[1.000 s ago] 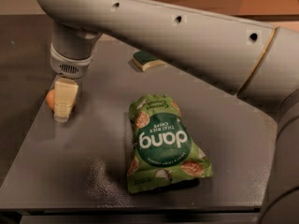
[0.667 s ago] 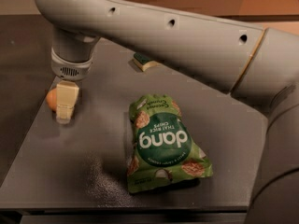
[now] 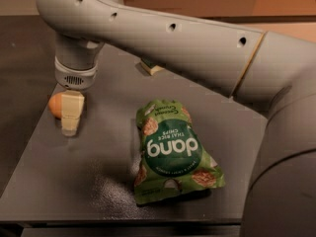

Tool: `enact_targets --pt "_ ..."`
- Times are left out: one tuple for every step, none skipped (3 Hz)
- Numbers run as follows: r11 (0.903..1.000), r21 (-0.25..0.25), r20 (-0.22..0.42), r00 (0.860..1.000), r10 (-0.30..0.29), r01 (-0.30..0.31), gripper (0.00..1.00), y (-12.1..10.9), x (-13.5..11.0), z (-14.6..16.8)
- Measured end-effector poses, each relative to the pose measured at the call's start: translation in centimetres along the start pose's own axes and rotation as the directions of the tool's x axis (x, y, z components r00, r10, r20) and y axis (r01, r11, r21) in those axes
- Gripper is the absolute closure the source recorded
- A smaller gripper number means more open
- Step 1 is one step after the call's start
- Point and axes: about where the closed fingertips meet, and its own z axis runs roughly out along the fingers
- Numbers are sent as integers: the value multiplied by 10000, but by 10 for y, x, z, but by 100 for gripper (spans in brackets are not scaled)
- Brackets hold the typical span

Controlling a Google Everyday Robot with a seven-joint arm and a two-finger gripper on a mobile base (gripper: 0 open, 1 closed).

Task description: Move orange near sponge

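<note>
Gripper [image 3: 69,124] is hanging just beside orange [image 3: 55,105], left of chip bag [image 3: 174,152]; sponge [image 3: 150,67] is sitting behind bag; gripper isn't holding orange; can't tell if it's open or closed.

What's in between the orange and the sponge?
In the camera view, the gripper sits right beside the orange; past it, just bare table up to the sponge.

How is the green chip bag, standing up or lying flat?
Lying flat: the chip bag shows its whole printed front on the table. The gripper is at the table's edge, beside the orange.
</note>
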Motion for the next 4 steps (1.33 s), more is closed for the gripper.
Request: enact_targets --pt "9989 -453 -83 9999 -123 119 18 5 2 8" --pt "9975 -686 -123 9998 -172 163 41 8 4 12" --pt "9968 -789 43 10000 -84 87 65 5 3 8" --pt "9970 -774 267 9996 -54 75 88 1 0 0"
